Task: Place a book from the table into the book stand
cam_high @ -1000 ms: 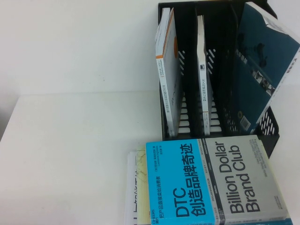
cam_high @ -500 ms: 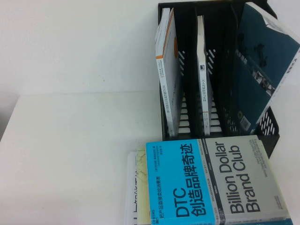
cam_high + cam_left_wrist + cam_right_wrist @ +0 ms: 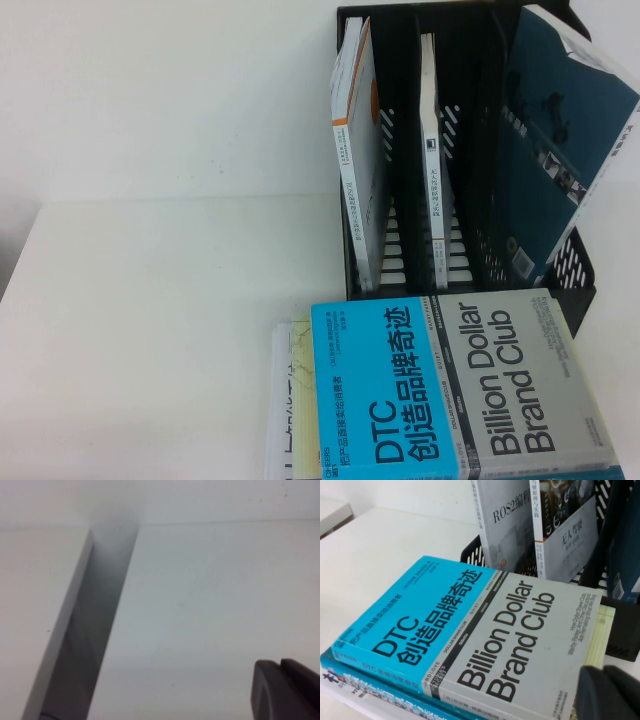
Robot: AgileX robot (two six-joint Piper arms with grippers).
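Your book [image 3: 560,150] sits in the rightmost slot of the book stand [image 3: 570,265], leaning to the right with its dark teal back cover facing the camera — two slimmer white books [image 3: 358,150] stand in the other slots. In front of the stand, the cyan-and-grey Billion Dollar Club book [image 3: 450,385] lies on a stack on the white tabletop [image 3: 150,320]. Your left hand [image 3: 287,690] hovers over bare tabletop; your right hand [image 3: 607,692] sits just beside the stack — both hands are closed and empty.
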